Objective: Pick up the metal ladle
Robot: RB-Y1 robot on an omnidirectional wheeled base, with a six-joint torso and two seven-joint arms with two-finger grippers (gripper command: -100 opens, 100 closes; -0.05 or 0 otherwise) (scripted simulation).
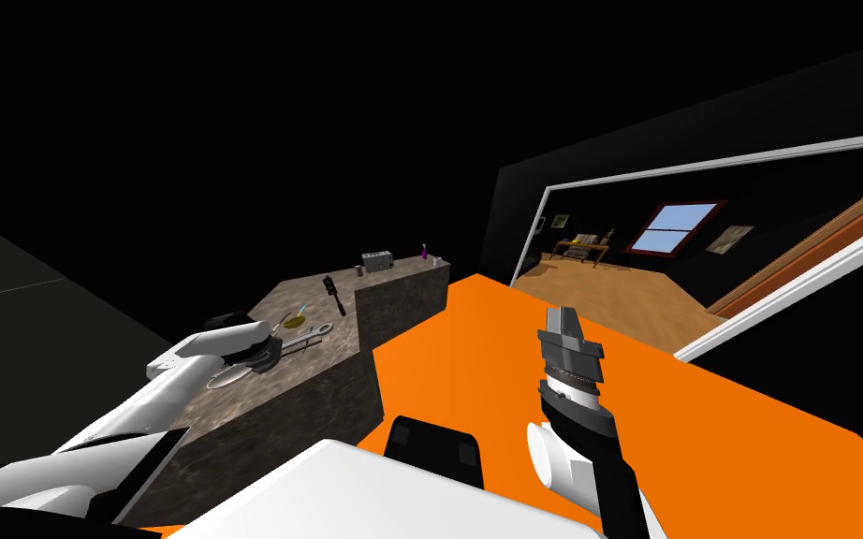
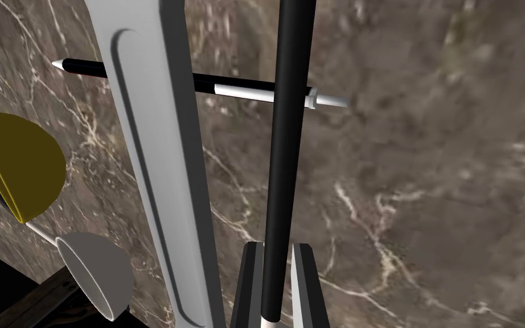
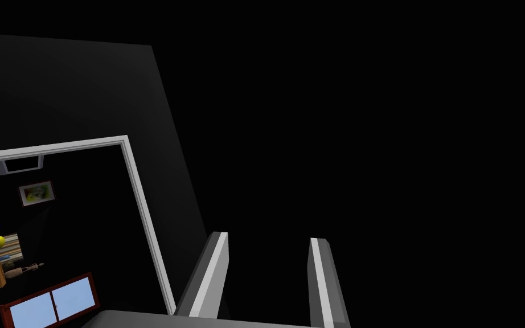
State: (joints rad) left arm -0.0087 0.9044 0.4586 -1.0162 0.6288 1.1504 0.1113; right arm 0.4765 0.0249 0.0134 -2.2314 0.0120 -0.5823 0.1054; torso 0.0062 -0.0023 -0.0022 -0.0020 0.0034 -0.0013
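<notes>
Left claw (image 2: 278, 246) is pinched narrow on a thin black shaft (image 2: 285, 142). I think that belongs to the ladle (image 2: 150, 171); a wrench's broad light grey handle runs just beside the fingers over the marbled worktop (image 2: 426, 199). Ladle looks stiff, slick and bowl-heavy, so I'd grip the thin shaft mid-length; right claw (image 1: 565, 316) hangs wide open above the orange floor (image 1: 748, 421).

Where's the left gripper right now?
At my left, over the marbled counter: the left gripper is shut on a thin black rod, alongside a broad grey handle, with a yellow bowl past that handle.
</notes>
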